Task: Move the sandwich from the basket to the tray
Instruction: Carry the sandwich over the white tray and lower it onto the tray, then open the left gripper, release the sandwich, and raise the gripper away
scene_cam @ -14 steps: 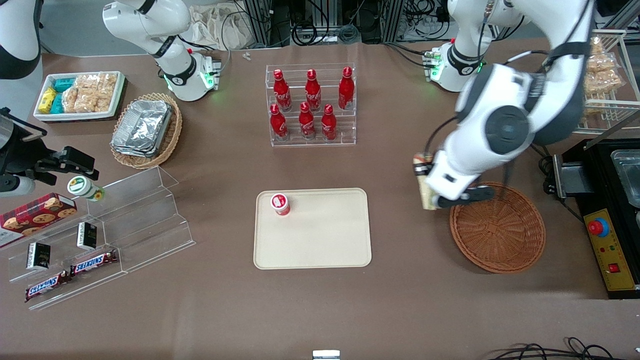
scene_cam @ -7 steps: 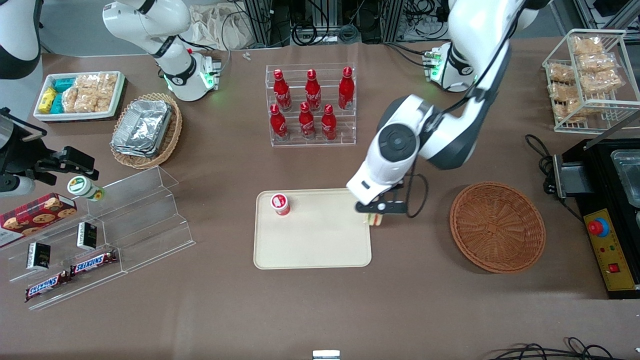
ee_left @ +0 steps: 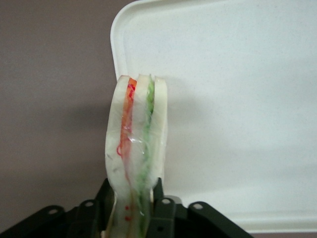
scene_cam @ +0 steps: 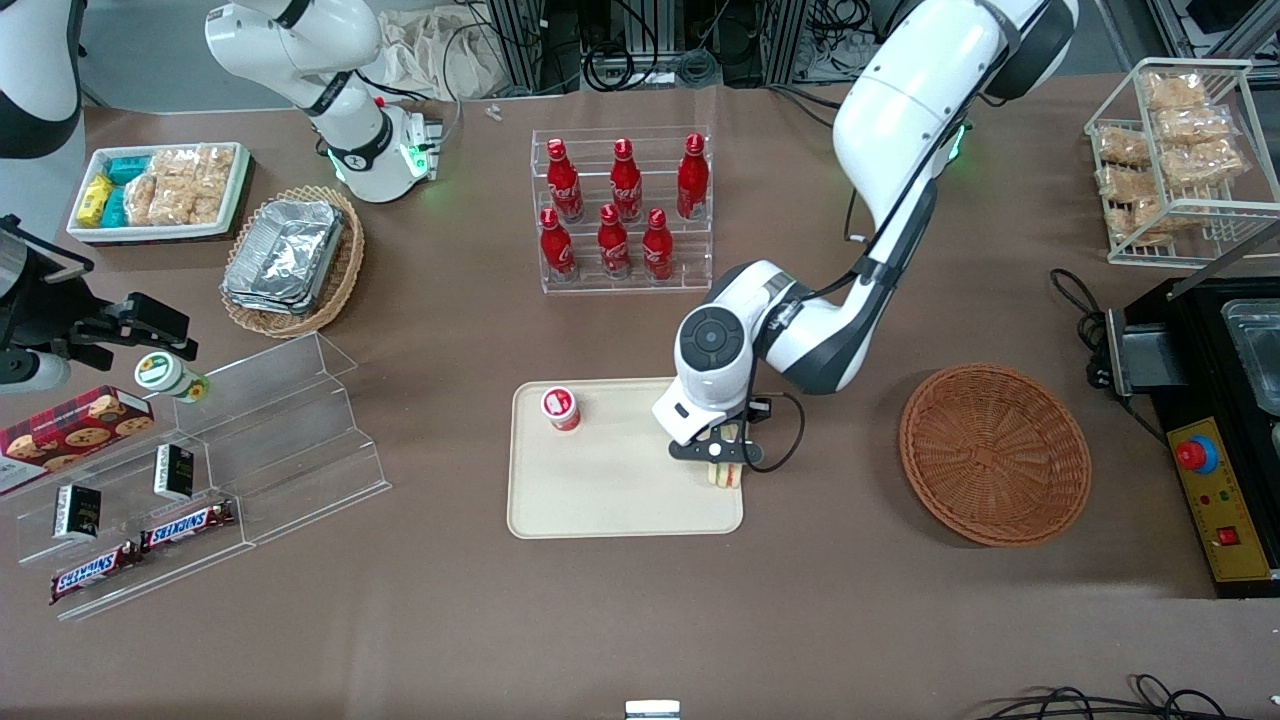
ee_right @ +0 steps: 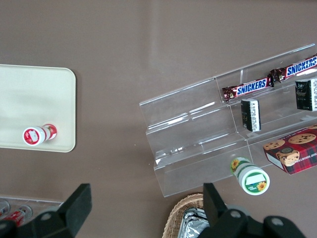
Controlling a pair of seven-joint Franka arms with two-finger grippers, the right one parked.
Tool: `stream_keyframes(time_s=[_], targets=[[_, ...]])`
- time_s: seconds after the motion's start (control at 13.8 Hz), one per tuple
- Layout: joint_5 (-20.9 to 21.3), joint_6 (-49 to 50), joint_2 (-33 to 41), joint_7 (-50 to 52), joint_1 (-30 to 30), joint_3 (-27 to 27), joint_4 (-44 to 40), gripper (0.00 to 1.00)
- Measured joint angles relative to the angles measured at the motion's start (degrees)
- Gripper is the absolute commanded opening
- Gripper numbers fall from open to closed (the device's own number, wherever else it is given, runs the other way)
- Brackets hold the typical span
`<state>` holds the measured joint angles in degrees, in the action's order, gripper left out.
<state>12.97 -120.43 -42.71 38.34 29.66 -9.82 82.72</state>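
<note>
The gripper (scene_cam: 722,458), matt black plastic over the smooth cream plastic tray (scene_cam: 600,500), clamped the glossy film-wrapped sandwich (ee_left: 136,148). Beside the tray, the basket (scene_cam: 995,455) looked rough woven wicker on matt brown table cloth (scene_cam: 640,620).

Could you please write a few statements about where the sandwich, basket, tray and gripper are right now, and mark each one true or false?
1. The gripper is shut on the sandwich. True.
2. The sandwich lies in the basket. False: the basket holds nothing; the sandwich is over the tray, at its edge nearest the basket.
3. A red-capped bottle stands on the tray. True.
4. The gripper hovers over the soda bottles. False: it is over the tray.
</note>
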Motion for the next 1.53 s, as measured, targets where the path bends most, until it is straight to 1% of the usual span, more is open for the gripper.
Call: stream_keyframes(time_s=[0.07, 0.15, 0.22, 0.8, 0.95, 1.02, 1.16, 1.38, 1.53], targets=[[0.1, -0.9, -0.3, 0.2, 0.0, 0.0, -0.2, 0.79], [0.1, -1.7, -0.3, 0.2, 0.0, 0.0, -0.2, 0.98], [0.1, -2.4, -0.3, 0.2, 0.0, 0.0, -0.4, 1.0], [0.4, -3.3, -0.7, 0.3, 0.0, 0.3, -0.5, 1.0], [0.4, -3.5, 0.0, 0.5, -0.3, 0.7, -1.8, 1.0], [0.4, -2.6, 1.1, 0.6, -0.7, 0.9, -2.6, 1.0], [0.0, 2.6, 5.6, 0.6, -2.5, 1.2, -3.9, 1.0], [-3.8, 11.7, 15.0, -0.3, -8.4, 1.2, -4.2, 1.0], [-7.0, 17.3, 20.4, -5.9, -13.2, 1.3, -4.2, 1.0]])
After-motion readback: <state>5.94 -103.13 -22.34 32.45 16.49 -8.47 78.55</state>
